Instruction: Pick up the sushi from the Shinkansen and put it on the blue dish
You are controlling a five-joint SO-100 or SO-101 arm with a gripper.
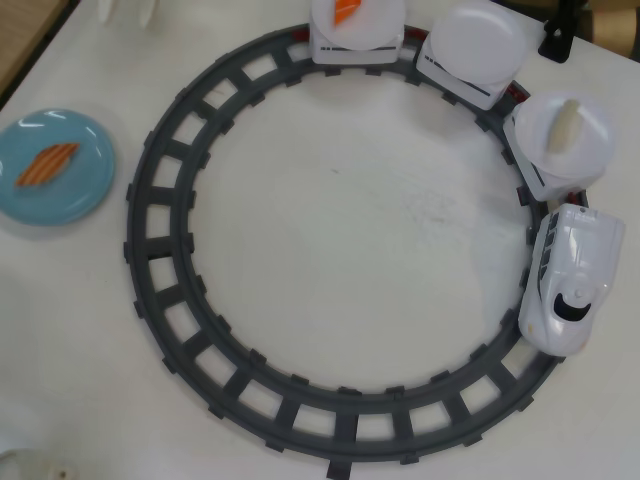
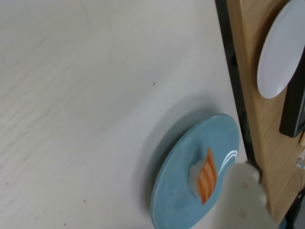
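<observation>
In the overhead view the white Shinkansen (image 1: pixel 570 290) sits on the right side of the track, nose toward the bottom. The car right behind its nose carries a white plate with the pale cream sushi (image 1: pixel 565 125) lying on it. The middle car's plate (image 1: pixel 480 40) is bare. The last car (image 1: pixel 355 25) holds an orange striped salmon piece. The blue dish (image 1: pixel 75 185) lies at the far left with another salmon piece (image 1: pixel 47 165) on it. In the wrist view the dish (image 2: pixel 178 191) and its salmon (image 2: pixel 207 176) are just left of a pale blurred finger (image 2: pixel 245 191); the jaws are not readable.
The grey circular track (image 1: pixel 150 250) rings the middle of the white table. A black object (image 1: pixel 557 40) stands at the top right. In the wrist view a wooden surface (image 2: pixel 248 71) borders the table, with a white plate (image 2: pixel 281 47) and a dark item (image 2: pixel 295 105) on it.
</observation>
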